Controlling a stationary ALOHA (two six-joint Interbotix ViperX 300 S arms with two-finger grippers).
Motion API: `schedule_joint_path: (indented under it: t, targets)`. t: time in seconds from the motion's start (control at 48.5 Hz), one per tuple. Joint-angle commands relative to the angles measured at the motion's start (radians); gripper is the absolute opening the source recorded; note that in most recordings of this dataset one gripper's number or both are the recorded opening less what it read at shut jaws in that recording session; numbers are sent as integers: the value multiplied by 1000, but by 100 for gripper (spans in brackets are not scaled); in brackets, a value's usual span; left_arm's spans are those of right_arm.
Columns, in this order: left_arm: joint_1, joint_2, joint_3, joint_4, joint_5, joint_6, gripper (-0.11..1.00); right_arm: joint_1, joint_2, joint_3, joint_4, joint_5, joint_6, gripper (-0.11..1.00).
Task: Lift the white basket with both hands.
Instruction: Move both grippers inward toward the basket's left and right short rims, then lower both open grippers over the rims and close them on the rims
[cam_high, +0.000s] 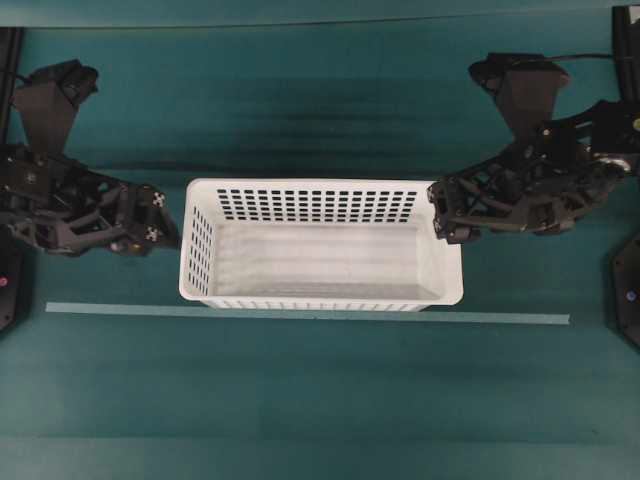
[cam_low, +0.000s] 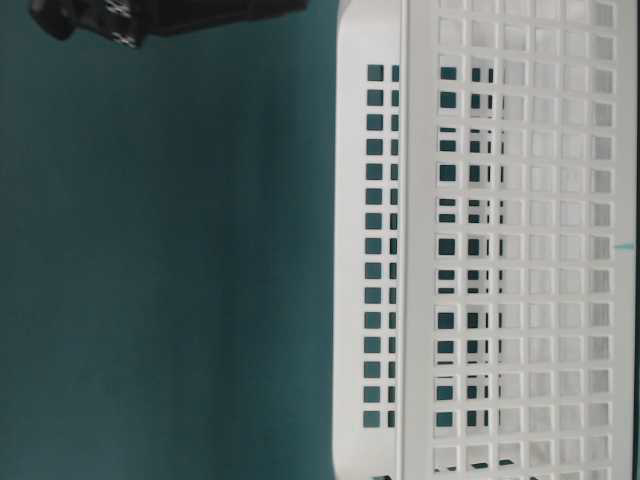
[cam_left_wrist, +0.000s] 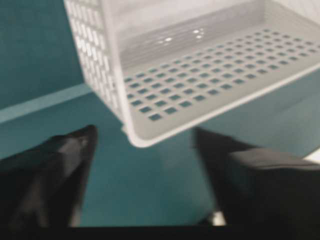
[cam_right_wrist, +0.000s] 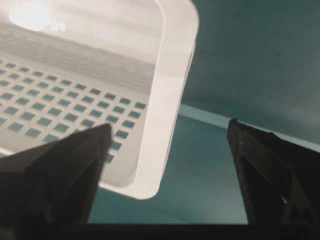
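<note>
Both sets of jaws stand wide, gripping nothing: left black lattice gripper (cam_high: 165, 228) just off one end of the large white perforated plastic basket (cam_high: 320, 243), right black lattice gripper (cam_high: 440, 212) at the opposite rim. Basket appears set down on the teal table (cam_high: 300, 400); whether the lift is done or pending cannot be told.

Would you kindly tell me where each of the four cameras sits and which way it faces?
Overhead: above the table, looking down at the white basket, left hand and right hand at its ends.
Table-level: low beside the basket, image turned sideways; a black arm part at the top edge.
Left wrist: behind the open left hand, facing a basket corner.
Right wrist: behind the open right hand, facing the basket rim.
All views share the basket.
</note>
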Motion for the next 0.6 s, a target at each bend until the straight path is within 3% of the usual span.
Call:
schedule_joint_path:
  t: [0.0,0.041,0.186,0.578]
  targets:
    - [0,31,-5,3,-12,-21,93,-2,35,-6,6,-5,18,94]
    - [-2,40,0,3,-25,-28,96,-2,41,-9,5,-5,29,94]
    - [3,84,14,3,-77,-44,90,2,66,-9,5,-11,49,94]
    - [37,281,21,6,-149,-60,90,15,164,38,6,-135,103,94]
